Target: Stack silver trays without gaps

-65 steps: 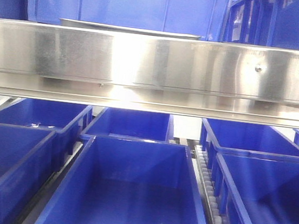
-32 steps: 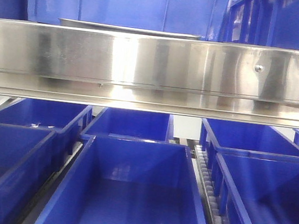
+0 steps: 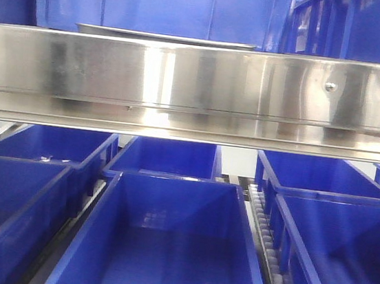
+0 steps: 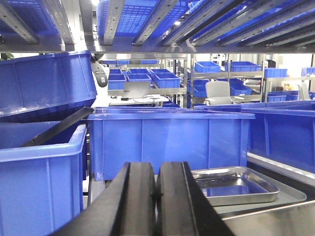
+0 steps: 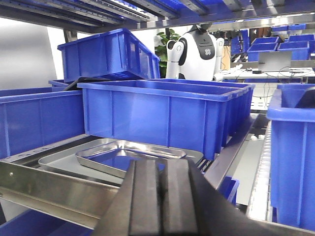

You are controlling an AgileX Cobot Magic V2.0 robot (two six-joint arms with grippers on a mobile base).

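Observation:
A shiny silver tray [image 5: 129, 153] rests on a wider, duller grey tray [image 5: 55, 161] on the shelf, behind the steel rail [image 5: 49, 189]. In the left wrist view the same silver tray [image 4: 235, 185] lies low and right of my left gripper [image 4: 156, 167], on the grey tray [image 4: 291, 195]. The left gripper is shut with nothing between its fingers. My right gripper [image 5: 161, 162] is also shut and empty, and it hangs just in front of the tray's near edge. From the front only a thin tray rim [image 3: 165, 37] shows above the rail [image 3: 197, 80].
Large blue bins [image 5: 167, 115] stand right behind the trays, and another blue bin [image 4: 39, 177] is close on the left. Open blue bins [image 3: 164, 243] fill the level below the rail. A shelf of rails [image 4: 147, 19] runs overhead. A white robot figure [image 5: 194, 49] stands far back.

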